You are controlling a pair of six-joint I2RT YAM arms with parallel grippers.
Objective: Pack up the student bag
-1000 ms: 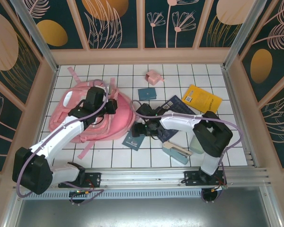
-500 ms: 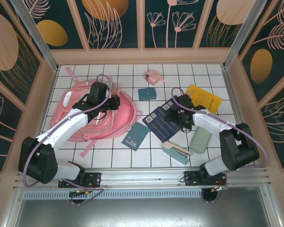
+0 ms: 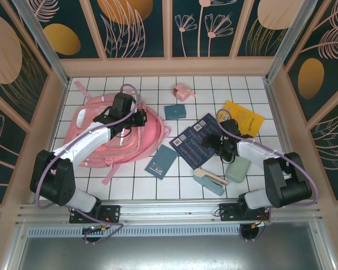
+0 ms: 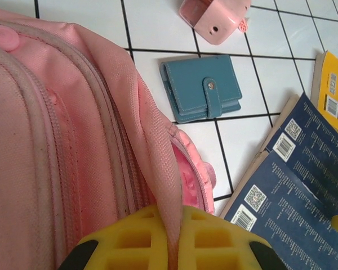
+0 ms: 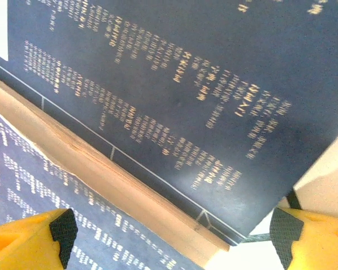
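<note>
Lying on the left half of the tiled worktop [image 3: 129,188], the student bag [image 3: 149,135] has a fold of its pink fabric pinched between the left jaws, which are closed tight on it at the bag's far right edge. The right jaws stand wide apart just above a navy book [image 5: 174,101], right of centre. A teal wallet [image 4: 203,90] lies just right of the bag.

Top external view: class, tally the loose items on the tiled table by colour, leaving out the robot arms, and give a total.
Pink: 2 (large soft pink fabric backpack, small pink pouch)
Teal: 2 (teal snap wallet, thin teal notebook)
Navy: 2 (overlapping navy printed books)
Yellow: 1 (yellow book)
Pale green: 1 (pale green rounded case)
Beige and teal: 1 (stapler)
Total: 9
</note>
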